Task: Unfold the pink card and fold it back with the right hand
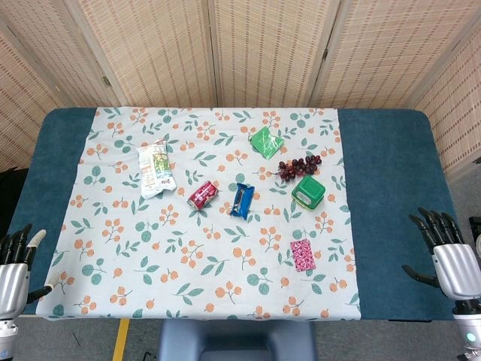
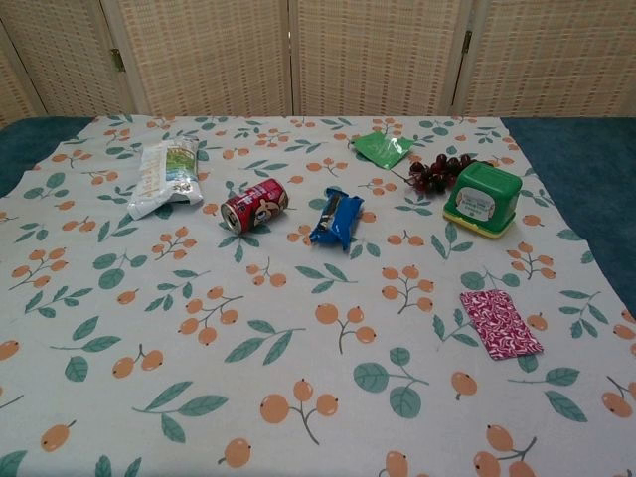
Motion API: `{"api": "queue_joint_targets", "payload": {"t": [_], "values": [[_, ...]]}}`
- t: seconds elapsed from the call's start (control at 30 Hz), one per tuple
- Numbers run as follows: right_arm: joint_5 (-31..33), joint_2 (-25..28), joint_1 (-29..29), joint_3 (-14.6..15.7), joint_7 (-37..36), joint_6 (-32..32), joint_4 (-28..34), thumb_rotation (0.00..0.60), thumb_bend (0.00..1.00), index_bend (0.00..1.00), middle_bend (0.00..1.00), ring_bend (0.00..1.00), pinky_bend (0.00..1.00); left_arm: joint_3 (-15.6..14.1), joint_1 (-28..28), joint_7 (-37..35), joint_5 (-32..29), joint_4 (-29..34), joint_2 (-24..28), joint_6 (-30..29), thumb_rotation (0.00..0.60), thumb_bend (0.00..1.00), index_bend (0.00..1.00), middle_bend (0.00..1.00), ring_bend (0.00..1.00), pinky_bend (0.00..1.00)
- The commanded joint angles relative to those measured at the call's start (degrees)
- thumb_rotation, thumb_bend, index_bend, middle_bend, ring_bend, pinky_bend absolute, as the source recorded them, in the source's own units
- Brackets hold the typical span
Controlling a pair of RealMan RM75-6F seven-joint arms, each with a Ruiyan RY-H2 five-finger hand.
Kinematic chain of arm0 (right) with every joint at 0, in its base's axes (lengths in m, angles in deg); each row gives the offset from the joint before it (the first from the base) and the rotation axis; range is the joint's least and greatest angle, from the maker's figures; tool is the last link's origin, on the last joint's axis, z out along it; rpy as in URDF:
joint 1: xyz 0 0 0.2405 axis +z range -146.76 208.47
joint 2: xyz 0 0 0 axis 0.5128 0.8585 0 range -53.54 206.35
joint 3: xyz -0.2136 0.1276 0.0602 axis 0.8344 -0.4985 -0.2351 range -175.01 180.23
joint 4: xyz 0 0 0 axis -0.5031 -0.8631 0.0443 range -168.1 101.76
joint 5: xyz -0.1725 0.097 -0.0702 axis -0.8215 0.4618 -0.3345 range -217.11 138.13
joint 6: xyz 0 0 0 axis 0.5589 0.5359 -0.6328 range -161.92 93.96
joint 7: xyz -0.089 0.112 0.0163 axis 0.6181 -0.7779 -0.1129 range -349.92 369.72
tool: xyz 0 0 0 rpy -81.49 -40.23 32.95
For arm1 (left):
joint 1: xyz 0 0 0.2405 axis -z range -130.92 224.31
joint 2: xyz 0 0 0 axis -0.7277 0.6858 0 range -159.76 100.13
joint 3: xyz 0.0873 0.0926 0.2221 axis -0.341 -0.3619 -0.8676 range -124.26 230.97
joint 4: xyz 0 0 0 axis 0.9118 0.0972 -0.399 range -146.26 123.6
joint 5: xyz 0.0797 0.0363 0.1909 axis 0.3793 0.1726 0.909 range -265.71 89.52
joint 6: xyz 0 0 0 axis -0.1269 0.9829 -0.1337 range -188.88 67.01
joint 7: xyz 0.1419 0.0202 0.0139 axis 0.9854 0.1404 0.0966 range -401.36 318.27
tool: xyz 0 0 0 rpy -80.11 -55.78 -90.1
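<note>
My right hand [image 1: 453, 259] hovers off the table's near right edge, fingers spread, holding nothing. Left hand [image 1: 15, 269] likewise, near left. Pink card [image 2: 500, 324] lies flat on the cloth [image 2: 298, 397], seemingly folded shut, patterned. Beyond it, green box [image 2: 483, 197], then grapes [image 2: 437, 171].

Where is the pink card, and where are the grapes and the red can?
pink card [image 2: 500, 323], chest view, middle of its patterned top face
grapes [image 2: 437, 173], chest view, middle of the dark bunch
red can [image 2: 254, 206], chest view, side of the lying can
</note>
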Motion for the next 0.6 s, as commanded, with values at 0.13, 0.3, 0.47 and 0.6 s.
{"api": "queue_joint_targets", "payload": {"t": [0.13,0.3,0.47,0.6], "values": [[-0.23,-0.17,0.06,0.03,0.03,0.11,-0.04,0.600,0.11,0.11,0.08,0.00,0.00,-0.21,0.08,0.32,-0.12,0.15,0.38,0.56,0.600,0.28,0.14,0.02,0.05,0.00],[-0.48,-0.21,0.09,0.10,-0.07,0.24,0.01,0.600,0.11,0.11,0.08,0.00,0.00,-0.46,0.00,0.33,-0.17,0.45,0.84,0.82,0.600,0.28,0.14,0.02,0.05,0.00],[-0.39,-0.14,-0.07,0.15,0.03,0.43,0.07,0.600,0.11,0.11,0.08,0.00,0.00,-0.43,0.19,0.54,0.10,0.02,1.09,0.89,0.600,0.28,0.14,0.02,0.05,0.00],[-0.22,-0.06,-0.09,0.30,-0.07,0.09,0.06,0.600,0.11,0.11,0.08,0.00,0.00,-0.54,0.44,0.67,0.03,0.24,1.17,1.50,0.600,0.28,0.14,0.02,0.05,0.00]]}}
